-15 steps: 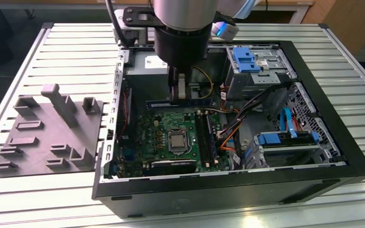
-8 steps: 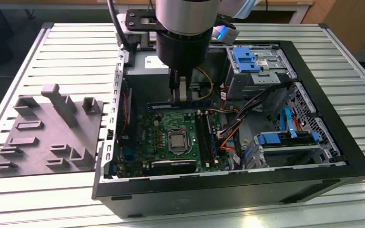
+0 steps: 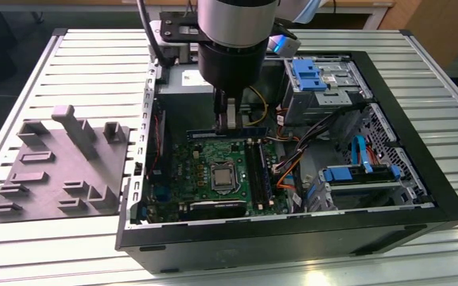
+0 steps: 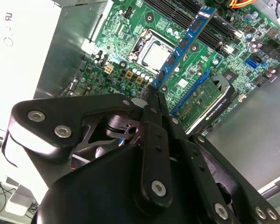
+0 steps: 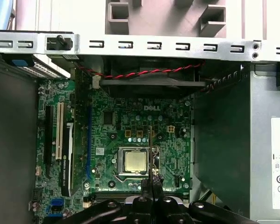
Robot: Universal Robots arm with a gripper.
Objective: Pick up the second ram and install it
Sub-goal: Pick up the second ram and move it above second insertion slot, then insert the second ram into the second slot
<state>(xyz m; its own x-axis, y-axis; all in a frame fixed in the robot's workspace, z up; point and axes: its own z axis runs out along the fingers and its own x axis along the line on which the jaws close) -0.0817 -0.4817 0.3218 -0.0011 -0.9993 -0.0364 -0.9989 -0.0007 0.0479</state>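
My gripper [image 3: 227,126] hangs inside the open computer case, shut on the second ram [image 3: 253,131], a thin bluish-green stick held level above the far edge of the motherboard [image 3: 205,158]. In the second wrist view the ram [image 4: 183,44] sticks out from my fingertips [image 4: 159,100] over the board, near the processor socket [image 4: 151,52] and beside the dark memory slots [image 4: 219,28]. The first wrist view has the ram [image 5: 150,149] edge-on, as a thin line above the socket [image 5: 134,161]. The memory slots [image 3: 257,173] lie toward the exterior view's right of the socket [image 3: 223,177].
A grey holder tray [image 3: 62,167] with upright blocks lies on the slatted table at the exterior view's left. The black case wall [image 3: 293,223] rings the board. Blue drive brackets [image 3: 309,74], cables [image 3: 293,161] and a graphics card [image 3: 217,207] crowd the case.
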